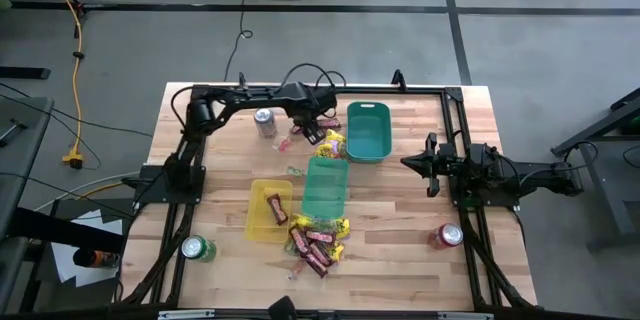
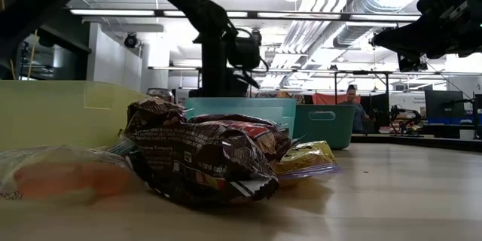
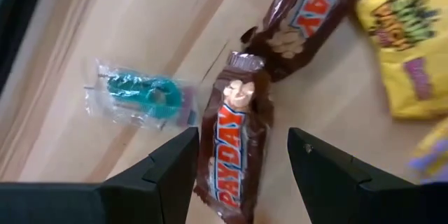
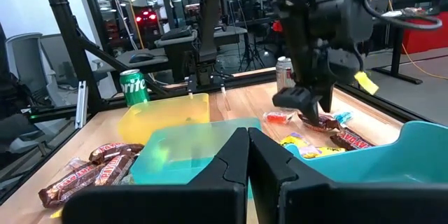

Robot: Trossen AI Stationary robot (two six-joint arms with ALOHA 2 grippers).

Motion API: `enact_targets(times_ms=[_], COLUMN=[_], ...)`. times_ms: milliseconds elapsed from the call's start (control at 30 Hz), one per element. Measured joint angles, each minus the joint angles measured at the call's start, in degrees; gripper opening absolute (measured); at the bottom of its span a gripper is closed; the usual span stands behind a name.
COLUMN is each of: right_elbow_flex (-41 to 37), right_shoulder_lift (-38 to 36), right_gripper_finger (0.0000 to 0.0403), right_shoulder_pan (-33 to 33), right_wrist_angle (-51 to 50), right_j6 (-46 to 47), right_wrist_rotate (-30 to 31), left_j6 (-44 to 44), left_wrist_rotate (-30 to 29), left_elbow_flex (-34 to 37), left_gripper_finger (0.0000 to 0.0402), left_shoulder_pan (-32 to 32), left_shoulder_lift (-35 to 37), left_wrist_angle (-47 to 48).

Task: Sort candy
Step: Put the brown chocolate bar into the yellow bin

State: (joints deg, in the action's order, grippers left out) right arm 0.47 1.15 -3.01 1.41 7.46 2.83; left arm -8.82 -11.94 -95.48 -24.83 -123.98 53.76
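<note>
Left claw [image 3: 241, 164]: half open, its two dark fingers standing either side of a brown Payday bar [image 3: 234, 147] that lies flat on the bench [image 3: 140, 21]; nothing pinched yet.
Why so held: the fingers straddle the bar across its narrow width, which I judge to be the line-up for closing on it and carrying it off to a tray.
Just beyond the claw: a second Payday bar [image 3: 308, 14] touches the first end to end; a clear-wrapped teal sweet [image 3: 140, 98] lies just beside one finger; a yellow packet [image 3: 409, 42] lies near the other finger.
Right claw [image 4: 245, 147]: pressed together, empty, parked well apart from the left claw at the right edge of the bench.
Candy elsewhere: a heap of bars and yellow packets [image 1: 318, 242] well apart from the left claw, at the near end of the trays; one bar [image 1: 276, 206] already lies in the yellow tray [image 1: 256, 222].
Trays: two teal trays, one [image 1: 368, 130] just beside the left claw and one [image 1: 325, 186] a little nearer the heap.
Surface: pale wood-plank bench, cans standing towards its corners, among them a green can [image 1: 194, 249] and a red can [image 1: 447, 236].
Room: grey concrete floor with a yellow cable [image 1: 75, 50]; beyond the bench a workshop with ceiling lights and a seated person [image 2: 352, 105].
</note>
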Motion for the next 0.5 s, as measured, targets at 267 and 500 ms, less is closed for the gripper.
enact_targets(times_ms=[267, 500], right_elbow_flex=[0.0, 0.02], right_shoulder_lift=[0.0, 0.0], right_gripper_finger=[0.0, 0.0], right_shoulder_pan=[0.0, -0.02], right_wrist_angle=[0.01, -0.01], right_j6=[-0.02, -0.02], right_wrist_rotate=[0.0, 0.0], left_j6=[2.65, 3.93], left_wrist_rotate=[-0.24, 3.04], left_elbow_flex=[0.02, 0.06], left_gripper_finger=[0.0174, 0.0019], left_shoulder_pan=[0.21, 0.64], left_shoulder_lift=[-1.66, 5.81], left_wrist_angle=[-0.02, 1.28])
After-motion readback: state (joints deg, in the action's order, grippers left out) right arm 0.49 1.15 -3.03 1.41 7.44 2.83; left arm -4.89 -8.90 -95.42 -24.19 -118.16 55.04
